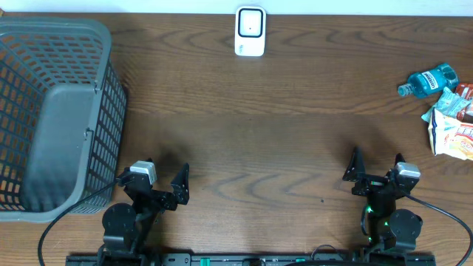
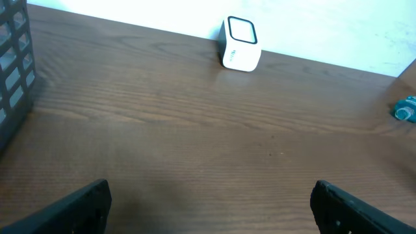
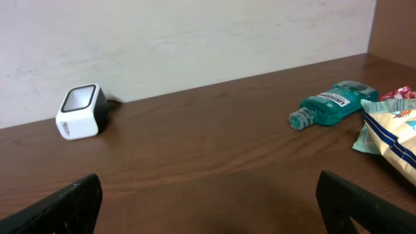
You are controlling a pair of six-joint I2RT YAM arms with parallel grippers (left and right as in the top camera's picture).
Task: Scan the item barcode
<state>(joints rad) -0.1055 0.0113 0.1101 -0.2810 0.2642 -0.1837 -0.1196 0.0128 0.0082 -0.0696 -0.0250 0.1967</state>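
While both arms sit at the near edge of the tabletop (image 1: 259, 125), the overhead shows the left hand (image 1: 164, 173) and right hand (image 1: 377, 164) spread wide, gripping nothing. The basket (image 1: 44, 111), grey plastic mesh, is at the far left; only its own grey floor shows inside. The scanner (image 1: 250, 31), white with a dark window, stands at the far edge near centre. The items are at the far right: a teal bottle (image 1: 429, 80) on its side, and just near of it a crumpled snack bag (image 1: 452, 129). A red pack (image 1: 465, 92) sits between them at the frame edge, too cropped to ID. All are well apart from both hands.

Left wrist: left hand (image 2: 209, 188) wide, with both dark fingers (image 2: 71, 211) at the bottom corners and bare wood between them. Scanner (image 2: 240, 44) ahead, against the pale wall. Basket mesh (image 2: 13, 71) clips the left edge, its contents not visible from here. The bottle cap end (image 2: 406, 109) just shows at the right edge.

Right wrist: right hand (image 3: 208, 179) wide, nothing between the fingers (image 3: 65, 208). Scanner (image 3: 81, 112) far left by the wall (image 3: 195, 39), window tilted up. Bottle (image 3: 331, 103) lies on its side at right, cap pointing left, label visible, barcode not readable. The bag (image 3: 393, 133) is just right of the bottle; whether they touch I cannot tell, and its contents are hidden.
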